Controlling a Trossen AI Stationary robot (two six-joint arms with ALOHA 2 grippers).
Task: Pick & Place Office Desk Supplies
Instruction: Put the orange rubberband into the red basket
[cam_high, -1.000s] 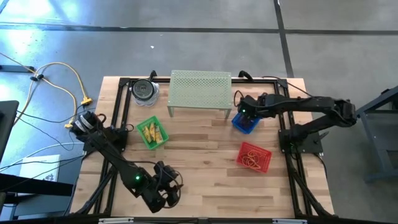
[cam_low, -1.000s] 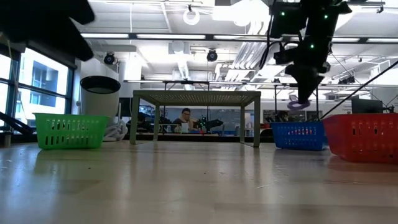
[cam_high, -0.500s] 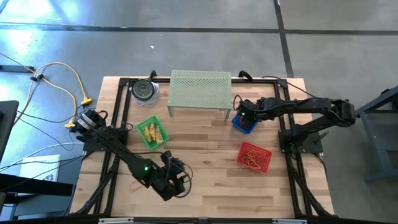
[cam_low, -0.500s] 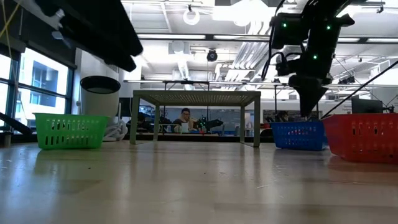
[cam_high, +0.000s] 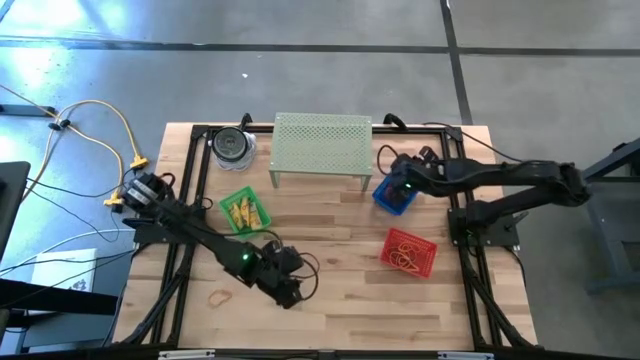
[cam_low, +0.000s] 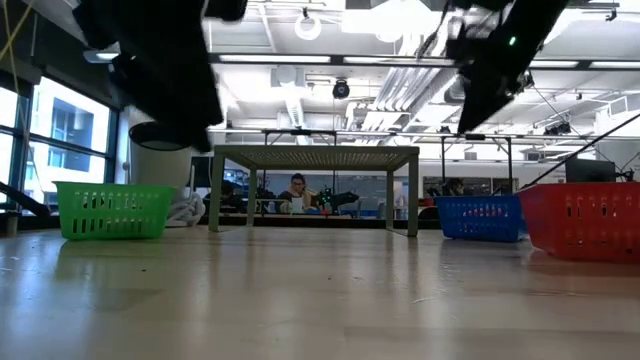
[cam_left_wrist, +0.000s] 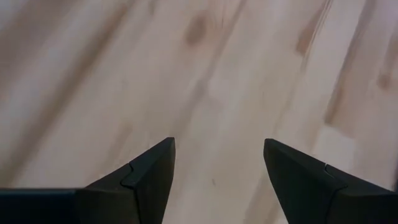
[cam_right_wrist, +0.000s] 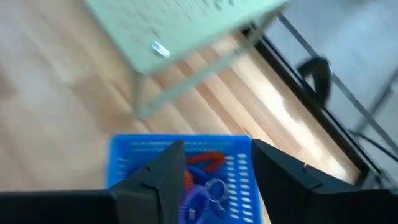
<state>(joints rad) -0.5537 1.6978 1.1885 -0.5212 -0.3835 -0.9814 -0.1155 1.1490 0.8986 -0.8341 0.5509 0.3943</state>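
a: where are the scissors?
b: purple and red scissors lie in the small blue plastic basket (cam_high: 394, 196); right fingers (cam_right_wrist: 283, 171) parted above it, empty.
a: left?
b: left fingers (cam_left_wrist: 152, 174) spread over bare wooden counter (cam_high: 340, 300), well away from the basket.

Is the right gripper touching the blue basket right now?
Apart. In the low view the right gripper hangs well above the blue basket, with open room between them.

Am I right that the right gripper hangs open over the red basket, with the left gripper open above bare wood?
Not quite: the right gripper hangs open over the blue basket, as the right wrist view shows; the red basket sits apart, nearer the front. The left gripper is open above bare wood.
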